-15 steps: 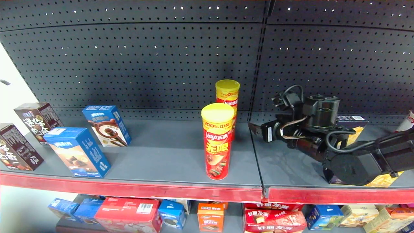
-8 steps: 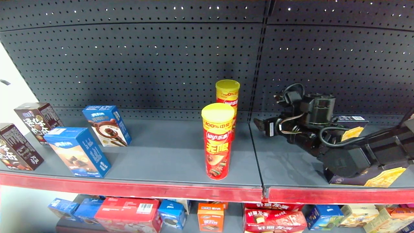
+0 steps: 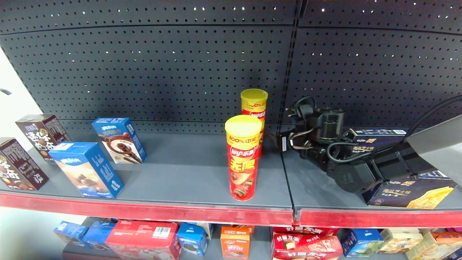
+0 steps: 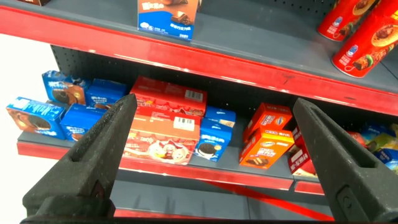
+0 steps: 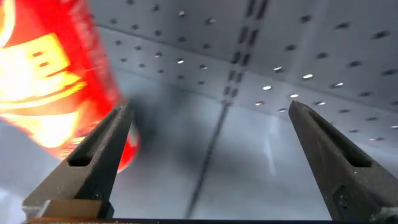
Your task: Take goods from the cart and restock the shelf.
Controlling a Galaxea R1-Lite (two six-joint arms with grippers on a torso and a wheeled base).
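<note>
Two red chip cans with yellow lids stand on the grey shelf [image 3: 180, 173], one at the front [image 3: 243, 159] and one behind it [image 3: 253, 106]. My right gripper [image 3: 276, 140] lies low over the shelf just right of the rear can, open and holding nothing. In the right wrist view its fingers [image 5: 93, 162] spread wide around bare shelf, with a red can [image 5: 50, 81] close beside one finger. My left gripper [image 4: 212, 101] hangs open and empty below the shelf's red edge [image 4: 249, 56], facing the lower shelf.
Blue boxes [image 3: 86, 169] and brown boxes [image 3: 20, 169] stand at the shelf's left. Dark purple boxes [image 3: 408, 193] lie at the right under my right arm. A pegboard wall [image 3: 180, 72] backs the shelf. The lower shelf holds several boxes [image 4: 165, 124].
My right arm has slid left along the shelf, bringing the open gripper up beside the rear can and uncovering the purple boxes. The cans have not moved.
</note>
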